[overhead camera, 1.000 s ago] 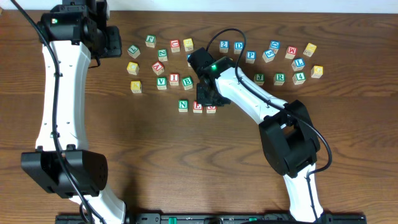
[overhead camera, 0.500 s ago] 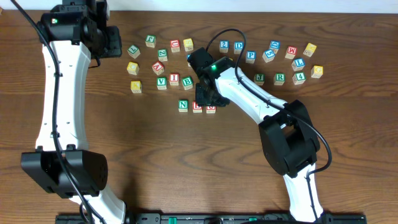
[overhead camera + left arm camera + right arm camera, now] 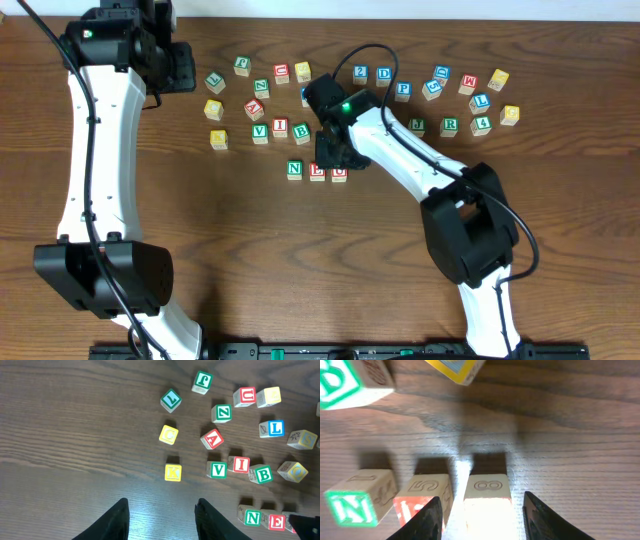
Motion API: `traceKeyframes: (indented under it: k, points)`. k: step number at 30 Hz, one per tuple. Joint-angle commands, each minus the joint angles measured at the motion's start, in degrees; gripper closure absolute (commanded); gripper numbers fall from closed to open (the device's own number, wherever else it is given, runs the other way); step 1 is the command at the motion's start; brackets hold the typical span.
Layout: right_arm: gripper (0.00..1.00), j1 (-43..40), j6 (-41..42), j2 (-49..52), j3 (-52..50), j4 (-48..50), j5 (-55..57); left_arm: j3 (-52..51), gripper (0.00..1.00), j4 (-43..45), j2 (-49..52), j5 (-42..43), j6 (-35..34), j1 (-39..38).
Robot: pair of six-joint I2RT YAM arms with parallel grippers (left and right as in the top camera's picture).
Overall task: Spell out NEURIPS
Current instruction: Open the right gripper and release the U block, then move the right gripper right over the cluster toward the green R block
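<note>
Leave the red U cube [image 3: 487, 491] in place
Your right pincer [image 3: 481, 517] is open around it, not gripping. Lift straight up, don't bump it. Left pincer [image 3: 161, 515] is open, empty.

N cube [image 3: 294, 169] leftmost, E cube [image 3: 317, 172] just right of it, U cube [image 3: 339, 173] beside that, other cubes [image 3: 260, 131] scattered behind

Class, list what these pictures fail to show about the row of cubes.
Overhead: the right hand's fingertips, hidden under its own body.
Right wrist: the third cube's front letter, washed out by glare.
Left wrist: that cube, largely hidden by the right hand at the edge.
</note>
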Motion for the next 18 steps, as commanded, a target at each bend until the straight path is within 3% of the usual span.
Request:
traceKeyframes:
  k: [1,9,15,18]
  points:
    - [0.53,-0.3,-1.5,-4.9,0.9,0.2,0.3,0.9,0.58,-0.1,0.0,-0.5,-0.2,-0.2]
    - [0.48,-1.8,-3.9,-10.2,0.9,0.5,0.8,0.9,0.58,-0.1,0.0,-0.5,-0.2,-0.2]
    - [0.39,-4.9,-6.8,-14.7,0.9,0.0,0.8,0.9,0.57,-0.1,0.0,-0.5,-0.2,-0.2]
    - [0.28,-6.5,-8.5,-16.2,0.9,-0.6,0.8,0.9,0.57,-0.1,0.0,-0.5,-0.2,-0.2]
